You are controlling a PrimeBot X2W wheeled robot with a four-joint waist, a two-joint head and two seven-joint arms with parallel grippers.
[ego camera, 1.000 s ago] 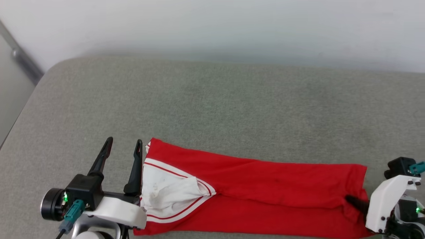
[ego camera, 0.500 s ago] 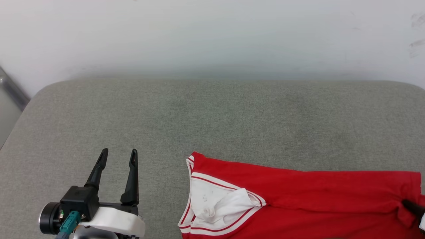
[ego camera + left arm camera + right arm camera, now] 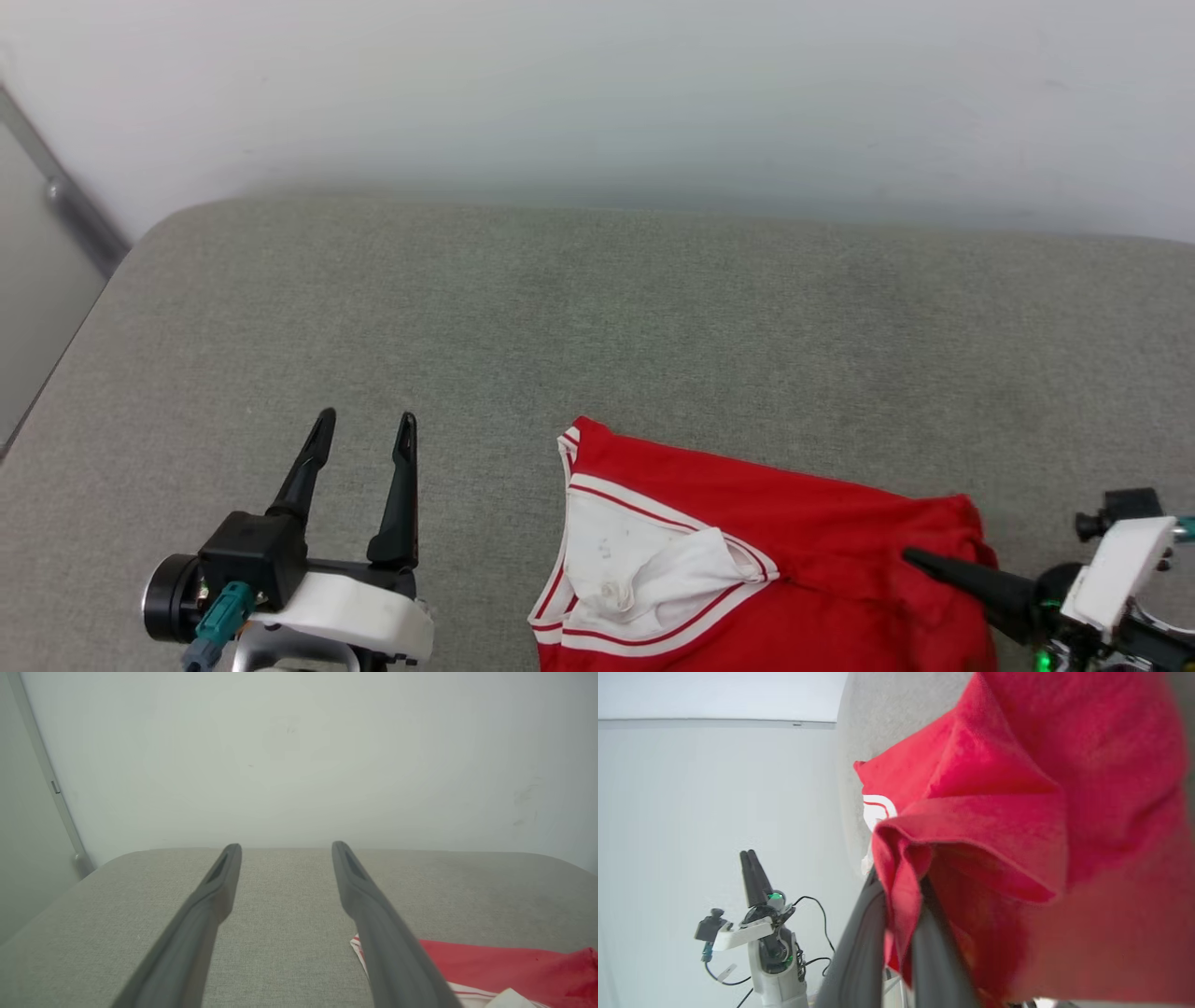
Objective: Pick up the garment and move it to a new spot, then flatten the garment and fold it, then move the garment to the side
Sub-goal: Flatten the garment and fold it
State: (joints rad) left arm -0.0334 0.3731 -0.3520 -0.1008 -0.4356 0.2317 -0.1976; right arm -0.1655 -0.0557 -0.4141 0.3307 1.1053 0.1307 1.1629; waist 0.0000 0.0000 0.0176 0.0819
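The right hand point(image 3: 910, 557) is clamped on the red hem of the garment point(image 3: 822, 532), which lies at 5 o'clock on the grey woven cushion point(image 3: 597, 308). The left hand point(image 3: 366, 420) hovers at 7 o'clock, its 2 fingers apart and empty. The fold should go best with the hem carried low toward 9 o'clock and laid square on the striped trim point(image 3: 653, 511). The knit looks soft and limp, bunching at the grip. The white sleeve point(image 3: 644, 565) seems crumpled.
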